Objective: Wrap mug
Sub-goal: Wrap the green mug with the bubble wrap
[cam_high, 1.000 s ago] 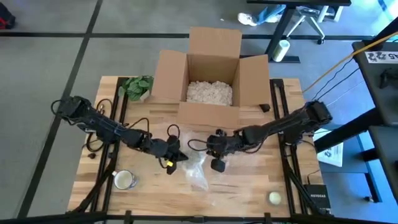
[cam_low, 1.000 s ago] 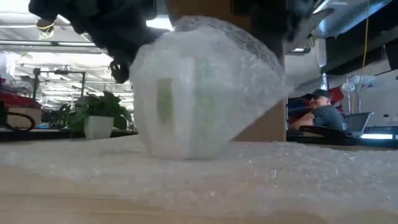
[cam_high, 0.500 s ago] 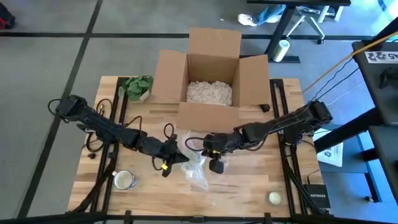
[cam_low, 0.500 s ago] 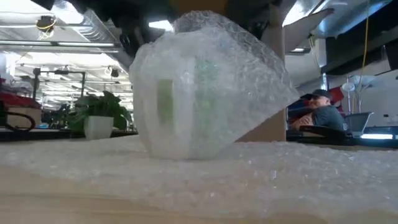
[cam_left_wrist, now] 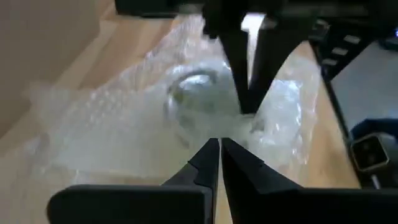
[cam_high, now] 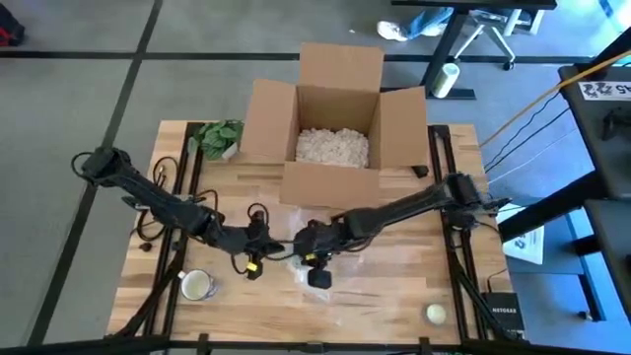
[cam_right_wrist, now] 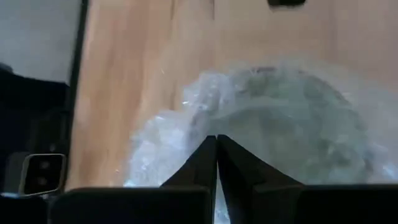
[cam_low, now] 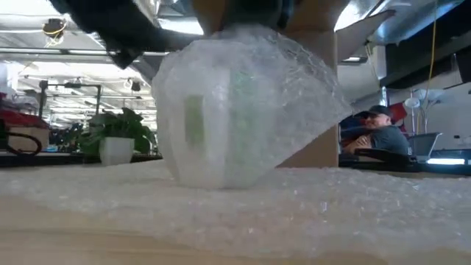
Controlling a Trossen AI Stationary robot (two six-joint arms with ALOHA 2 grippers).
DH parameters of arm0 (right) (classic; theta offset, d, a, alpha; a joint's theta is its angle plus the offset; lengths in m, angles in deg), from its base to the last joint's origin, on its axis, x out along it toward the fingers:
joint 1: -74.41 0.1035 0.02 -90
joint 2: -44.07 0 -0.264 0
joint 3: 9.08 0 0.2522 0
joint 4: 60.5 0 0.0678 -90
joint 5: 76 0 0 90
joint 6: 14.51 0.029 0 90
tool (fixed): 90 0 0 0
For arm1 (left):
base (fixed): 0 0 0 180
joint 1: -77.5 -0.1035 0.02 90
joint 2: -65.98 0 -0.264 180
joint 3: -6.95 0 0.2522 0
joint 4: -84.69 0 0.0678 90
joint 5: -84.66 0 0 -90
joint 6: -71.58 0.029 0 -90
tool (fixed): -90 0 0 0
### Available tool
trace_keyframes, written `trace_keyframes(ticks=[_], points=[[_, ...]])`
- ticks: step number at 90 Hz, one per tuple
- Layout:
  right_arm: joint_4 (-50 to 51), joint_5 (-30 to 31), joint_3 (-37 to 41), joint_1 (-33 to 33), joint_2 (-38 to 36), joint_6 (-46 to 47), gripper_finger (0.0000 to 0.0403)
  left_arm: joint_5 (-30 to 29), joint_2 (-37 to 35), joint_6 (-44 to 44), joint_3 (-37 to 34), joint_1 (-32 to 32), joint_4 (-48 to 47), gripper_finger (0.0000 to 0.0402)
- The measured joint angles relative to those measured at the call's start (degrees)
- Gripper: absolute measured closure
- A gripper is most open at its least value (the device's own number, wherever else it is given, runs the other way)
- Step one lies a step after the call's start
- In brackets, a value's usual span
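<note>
A mug point(cam_low: 221, 118) stands on the table inside clear bubble wrap point(cam_low: 294, 96), whose loose sheet spreads over the table toward the near edge point(cam_low: 243, 213). My right gripper point(cam_high: 312, 248) is shut at the top of the bundle, on its right side. My left gripper point(cam_high: 262, 247) is shut at the bundle's left side, its tips point(cam_left_wrist: 219, 143) at the wrap's surface. In the left wrist view the mug's rim point(cam_left_wrist: 193, 84) shows through the wrap. My left gripper slants down at the wrap from the table's left; I cannot tell whether its shut tips hold or only touch the wrap. My right gripper pinches the bubble wrap point(cam_left_wrist: 249, 112) beside the mug's rim between its two fingers point(cam_left_wrist: 233, 56), slanting down from above. The wrap lies draped over the upright mug.
A second, bare mug point(cam_high: 197, 286) stands near the table's left front. An open cardboard box point(cam_high: 335, 128) with white filler and a small plant point(cam_high: 219, 136) stand at the far side. A small pale round thing point(cam_high: 435, 314) lies front right. A person point(cam_low: 379, 132) sits beyond the table.
My right gripper has moved toward the table's left and near edge, over the bundle. My left gripper has backed toward the left edge. The wrap's peak over the mug now sits a little lower; the mug has stayed in place.
</note>
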Motion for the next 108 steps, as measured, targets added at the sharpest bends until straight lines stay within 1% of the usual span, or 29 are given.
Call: trace_keyframes(ticks=[12, 18, 30, 45, 49, 56, 64, 69, 75, 89, 101, 108], points=[[7.9, -1.9, -7.5, -1.4, 6.2, -1.0, 0.0403, -3.0, 0.1, -3.9, -3.4, 1.7, 0.1, 0.0401], [11.2, -3.2, -9.5, -2.3, 7.8, -1.3, 0.0403, -3.3, 0.1, -4.9, -5.8, 2.0, 3.6, 0.0401], [12.5, -8.2, -9.4, -3.5, 9.2, -3.3, 0.0403, -3.5, 0.1, -4.6, -10.9, 1.2, 10.6, 0.0401], [13.7, -12.2, -9.1, -3.2, 9.7, -12.7, 0.0403, -3.5, 0.1, -4.6, -17.0, -2.7, 17.8, 0.0401], [15.4, -13.5, -9.7, -2.9, 9.7, -15.6, 0.0403, -2.3, 0.1, -4.1, -18.6, -3.8, 21.0, 0.0401], [19.6, -14.1, -10.8, -2.4, 9.8, -21.9, 0.0403, 0.8, 0.1, -2.6, -20.9, -5.8, 25.9, 0.0401], [24.2, -12.9, -11.6, -1.7, 9.9, -30.4, 0.0403, 4.4, 0.1, -0.6, -22.8, -7.9, 31.9, 0.0401], [27.2, -11.5, -12.4, -1.4, 9.9, -33.1, 0.0403, 5.9, 0.1, 0.1, -23.4, -9.4, 33.1, 0.0401], [29.3, -10.2, -13.3, -1.3, 10.0, -34.2, 0.0403, 7.2, 0.1, -0.3, -23.5, -11.2, 32.2, 0.0401], [30.2, -10.0, -15.2, -1.3, 10.3, -34.2, 0.0403, 12.4, 0.2, -3.0, -23.5, -14.5, 30.9, 0.0401], [28.3, -9.7, -15.8, -1.3, 10.4, -34.1, 0.0403, 17.9, 0.2, -1.7, -23.6, -14.7, 37.9, 0.0401], [27.8, -9.7, -15.8, -1.3, 10.4, -33.7, 0.0403, 19.5, 0.2, -0.2, -23.4, -13.9, 42.9, 0.0401]])
